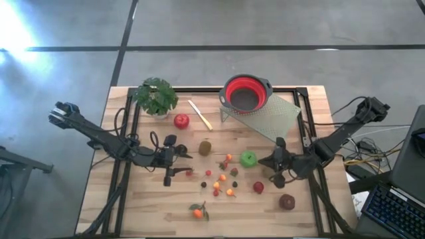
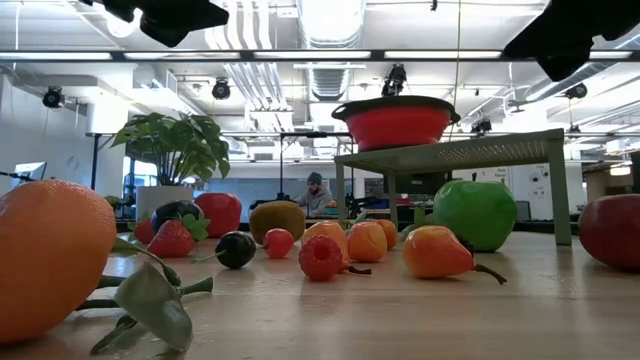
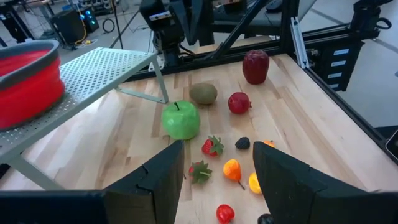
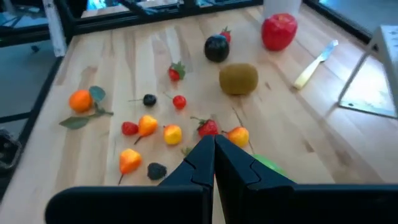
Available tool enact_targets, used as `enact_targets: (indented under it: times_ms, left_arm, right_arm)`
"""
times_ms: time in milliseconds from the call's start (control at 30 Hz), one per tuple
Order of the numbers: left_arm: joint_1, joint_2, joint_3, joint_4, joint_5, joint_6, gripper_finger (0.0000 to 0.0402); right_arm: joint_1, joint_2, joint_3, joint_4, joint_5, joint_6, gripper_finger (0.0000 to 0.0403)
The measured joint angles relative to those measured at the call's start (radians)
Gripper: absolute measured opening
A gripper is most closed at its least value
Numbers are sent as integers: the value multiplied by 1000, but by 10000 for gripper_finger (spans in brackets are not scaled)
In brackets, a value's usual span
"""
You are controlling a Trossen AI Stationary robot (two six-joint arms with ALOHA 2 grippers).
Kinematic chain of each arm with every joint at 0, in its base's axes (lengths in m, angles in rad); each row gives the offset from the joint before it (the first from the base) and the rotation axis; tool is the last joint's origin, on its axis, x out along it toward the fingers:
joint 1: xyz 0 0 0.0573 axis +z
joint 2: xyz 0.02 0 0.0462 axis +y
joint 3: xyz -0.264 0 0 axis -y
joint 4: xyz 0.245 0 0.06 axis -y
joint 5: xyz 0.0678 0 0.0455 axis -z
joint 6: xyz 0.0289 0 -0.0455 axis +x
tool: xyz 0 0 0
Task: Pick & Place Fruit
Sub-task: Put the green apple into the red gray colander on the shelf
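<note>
Pre-grasp step: fruit (image 1: 222, 176) lying scattered mid-table, none gripped. Left gripper (image 1: 174, 162) hovering spread and empty; right gripper (image 1: 275, 169) hovering pinched closed, empty. Next: descending onto one piece, carrying to red bowl (image 1: 246, 93).

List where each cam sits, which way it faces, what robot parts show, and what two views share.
High: overhead, straight down; both arms, left gripper, right gripper.
Low: table height, level past the tangerine toward the room; only dark arm parts at top.
Left wrist: over its open gripper toward the green apple.
Right wrist: over its shut gripper toward the kiwi.
Shared: green apple, high and left wrist.
</note>
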Motion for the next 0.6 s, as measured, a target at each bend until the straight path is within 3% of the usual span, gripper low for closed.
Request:
enact_targets:
  times_ms: [400, 600]
  left_arm:
    - [1, 0, 0, 0, -6, 1, 197]
    - [1, 0, 0, 0, -5, 1, 197]
  right_arm:
    - [-3, 151, 0, -3, 22, 157, 10]
    - [-26, 196, 0, -3, 26, 194, 49]
